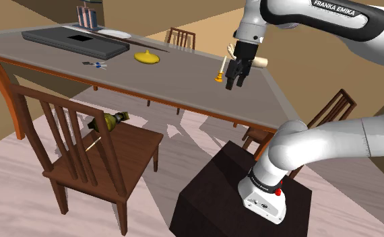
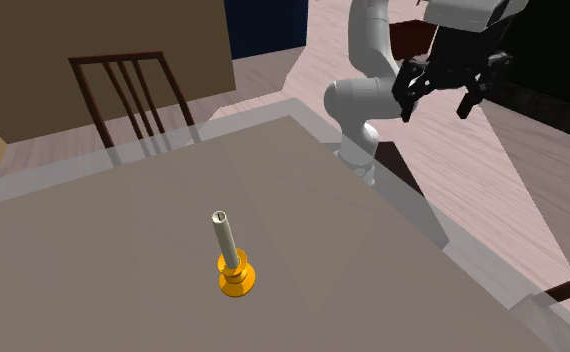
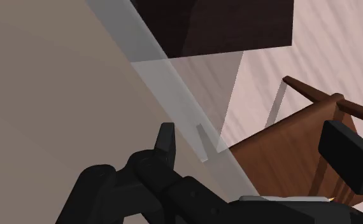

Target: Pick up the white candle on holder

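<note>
One white candle (image 1: 220, 66) stands upright in an orange holder (image 1: 218, 79) on the grey counter (image 1: 184, 77), near its edge; the gripper (image 1: 235, 84) hangs to the shoulder view's right of it. From the second exterior view, the gripper is up in the air, well apart from the candle, open wide and holding nothing. From the wrist view, its fingers (image 3: 166, 143) spread over the counter's edge and a brown chair (image 3: 288, 159).

The candle (image 2: 224, 238) is cream-white and its holder (image 2: 237, 279) glossy orange-yellow, on a plain grey-brown table (image 2: 93, 270). At two o'clock from it in the second exterior view, the gripper (image 2: 439, 110) is all black.
</note>
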